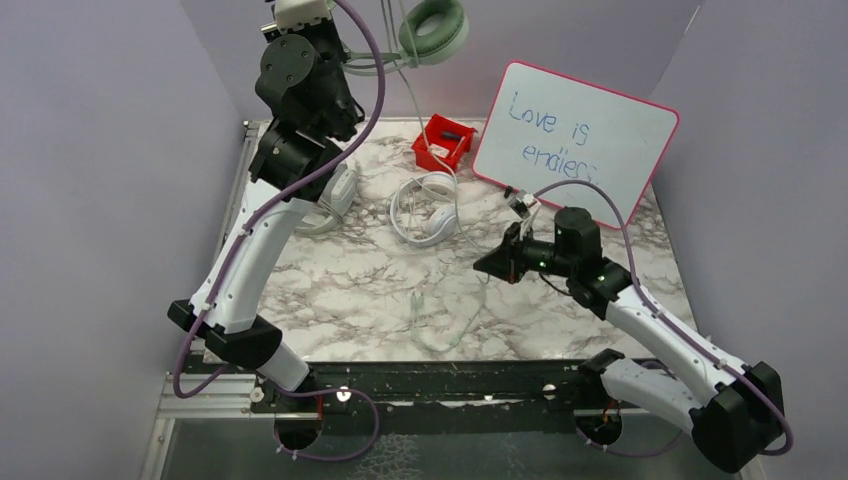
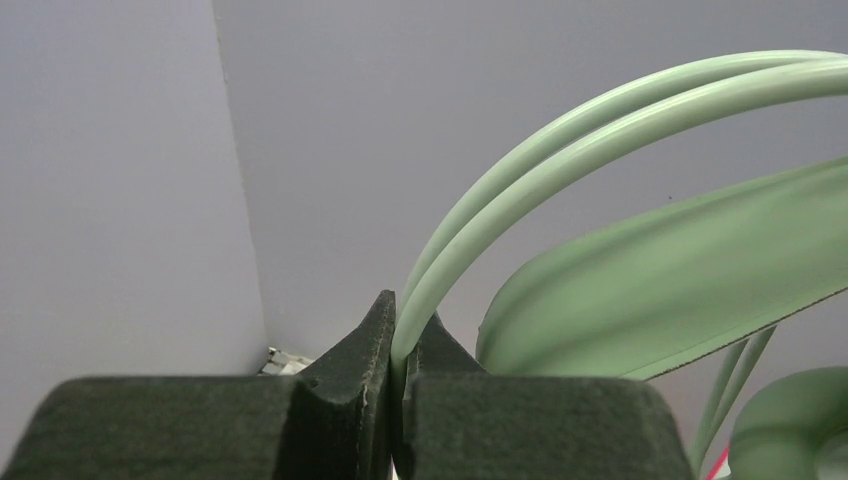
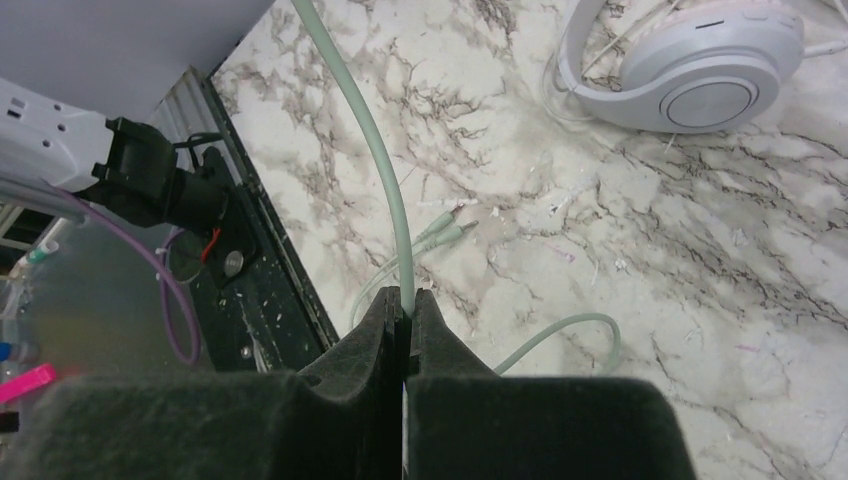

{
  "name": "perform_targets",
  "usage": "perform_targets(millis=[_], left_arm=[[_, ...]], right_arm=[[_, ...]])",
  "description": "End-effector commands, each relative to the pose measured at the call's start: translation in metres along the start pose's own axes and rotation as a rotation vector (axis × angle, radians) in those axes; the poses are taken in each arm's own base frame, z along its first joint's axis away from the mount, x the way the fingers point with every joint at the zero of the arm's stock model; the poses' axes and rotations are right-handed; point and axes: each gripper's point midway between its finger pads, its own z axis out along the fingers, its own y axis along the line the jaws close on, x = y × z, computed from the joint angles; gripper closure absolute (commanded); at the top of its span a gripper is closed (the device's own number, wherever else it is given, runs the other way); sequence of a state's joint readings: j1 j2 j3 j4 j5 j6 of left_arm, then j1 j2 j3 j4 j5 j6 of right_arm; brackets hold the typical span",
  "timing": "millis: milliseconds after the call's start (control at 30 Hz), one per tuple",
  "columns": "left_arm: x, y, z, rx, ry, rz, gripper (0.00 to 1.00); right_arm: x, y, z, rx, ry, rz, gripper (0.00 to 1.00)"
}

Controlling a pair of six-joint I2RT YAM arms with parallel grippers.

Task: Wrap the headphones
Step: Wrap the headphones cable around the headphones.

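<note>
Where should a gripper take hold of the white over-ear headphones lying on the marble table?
Probably the thin headband arc, from straight above. The white over-ear headphones lie flat, and their round cups look too wide for the jaws.

The marble-patterned bench [image 1: 340, 290] carries white headphones [image 1: 428, 208] near its middle. Just beyond them sits a red bin [image 1: 443, 143]. A whiteboard [image 1: 575, 140] leans to their right, and a second pale pair [image 1: 340, 193] lies to their left. In front of them a mint cable [image 3: 580, 317] trails loosely.
</note>
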State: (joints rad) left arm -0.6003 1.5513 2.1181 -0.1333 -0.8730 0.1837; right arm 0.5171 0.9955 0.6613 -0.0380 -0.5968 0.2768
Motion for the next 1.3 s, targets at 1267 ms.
perform_targets(millis=[1267], left_arm=[[0.195,0.039,0.008,0.071,0.336,0.295,1.0]], right_arm=[[-0.239,0.108,-0.153,0.215,-0.519,-0.604,0.99]])
